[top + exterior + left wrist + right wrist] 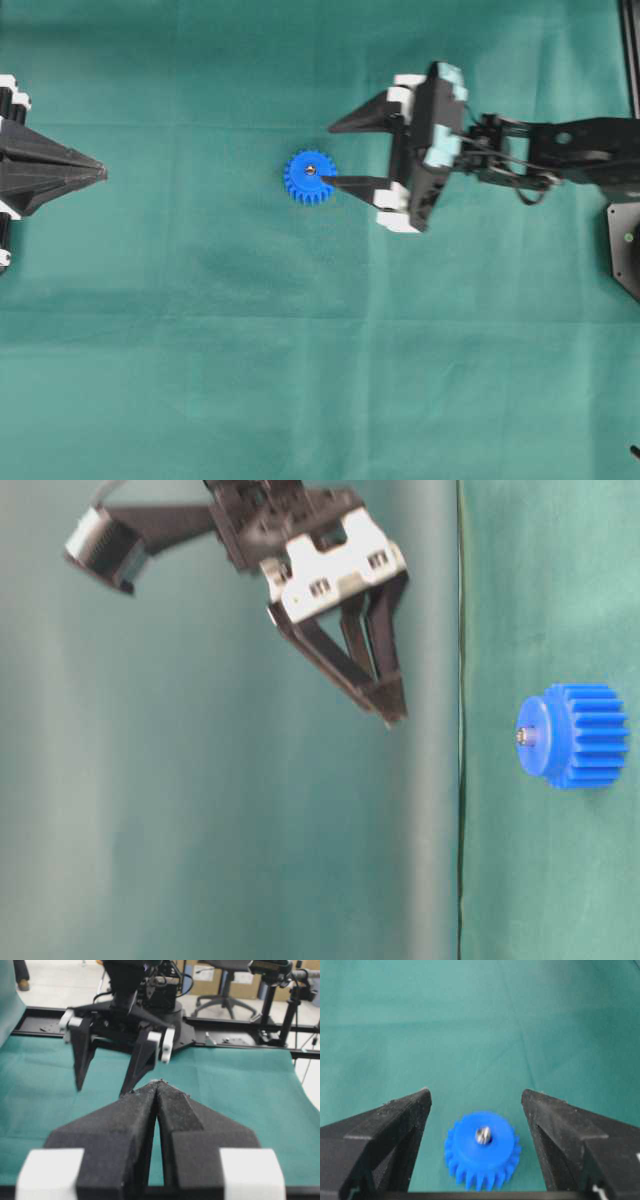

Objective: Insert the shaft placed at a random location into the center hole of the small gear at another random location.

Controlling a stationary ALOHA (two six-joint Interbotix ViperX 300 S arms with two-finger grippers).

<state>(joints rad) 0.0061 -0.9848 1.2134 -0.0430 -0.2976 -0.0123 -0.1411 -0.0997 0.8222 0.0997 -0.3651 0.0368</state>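
The small blue gear lies flat on the green cloth near the middle. The shaft stands in its center hole, only its shiny round end showing above the hub; both show in the right wrist view, gear and shaft. My right gripper is open and empty, raised above the cloth just right of the gear, one fingertip over the gear's rim. In the table-level view the right gripper hangs clear of the gear. My left gripper is shut and empty at the far left.
Green cloth covers the whole table. The left wrist view shows the right gripper opposite, with the black arm base, a rail, chairs and boxes behind the table's far edge.
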